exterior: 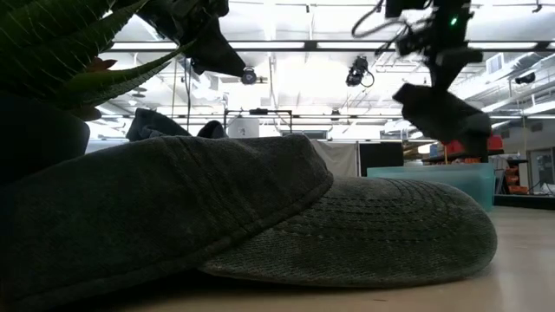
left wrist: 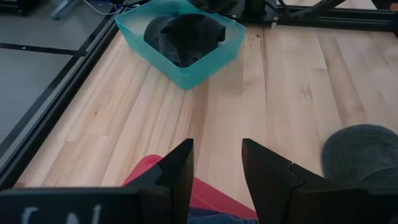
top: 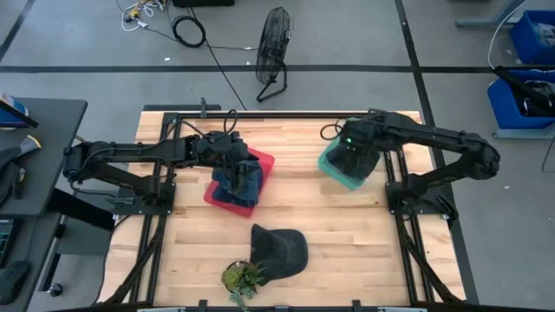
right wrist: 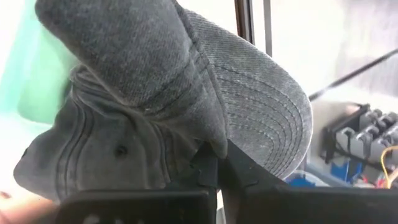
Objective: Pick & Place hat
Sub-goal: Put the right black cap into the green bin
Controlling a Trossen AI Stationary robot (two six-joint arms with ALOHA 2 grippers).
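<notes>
A dark grey cap (top: 279, 250) lies flat on the table near its near edge; in the low view this cap (exterior: 260, 217) fills the foreground. A second grey cap (right wrist: 155, 93) is in my right gripper (right wrist: 217, 160), which is shut on it above the teal bin (top: 334, 173). Seen level, the held cap (exterior: 442, 117) hangs over the bin (exterior: 434, 178). My left gripper (left wrist: 217, 146) is open above the red bin (top: 260, 160), which holds a blue cap (top: 238, 180). It touches nothing. My right gripper pinches the grey cap between its two fingers at a fold of cloth (right wrist: 211, 140) where the stitched brim meets the crown. It comes from above, pointing down. The cap is lifted clear and hangs below the fingers over the teal bin.
A small potted plant (top: 243, 277) stands at the near edge beside the lying cap, and its leaves (exterior: 61, 43) fill the low view's left. The arms' black frames run along both table sides. Bare wood (top: 321, 208) lies between the two bins.
</notes>
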